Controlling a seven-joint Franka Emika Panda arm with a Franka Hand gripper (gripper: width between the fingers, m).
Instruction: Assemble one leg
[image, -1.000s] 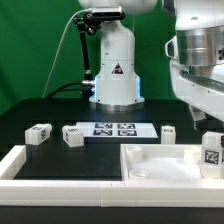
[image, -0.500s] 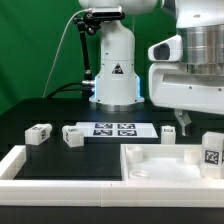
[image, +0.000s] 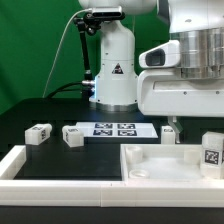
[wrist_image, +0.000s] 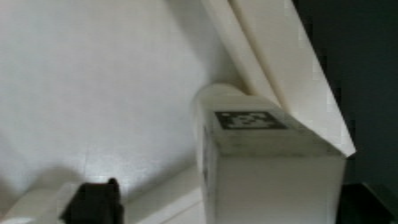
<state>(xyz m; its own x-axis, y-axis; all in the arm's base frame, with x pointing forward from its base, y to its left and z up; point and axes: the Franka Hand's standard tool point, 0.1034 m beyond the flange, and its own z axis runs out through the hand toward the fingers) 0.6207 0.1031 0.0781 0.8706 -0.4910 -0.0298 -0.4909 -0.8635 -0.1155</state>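
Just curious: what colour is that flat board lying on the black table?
White, with black-and-white square tags: the marker board, clearest in the exterior view.

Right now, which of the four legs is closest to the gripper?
The leg standing on the white panel at the exterior view's right. The gripper hangs close to it; the other three sit farther away.

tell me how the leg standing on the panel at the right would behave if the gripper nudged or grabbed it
The leg looks like rigid moulded plastic, so probably stiff and light. It stands upright and taller than wide, so a sideways nudge might tip it. Its flat faces should suit a pinch, though smooth plastic may slip.
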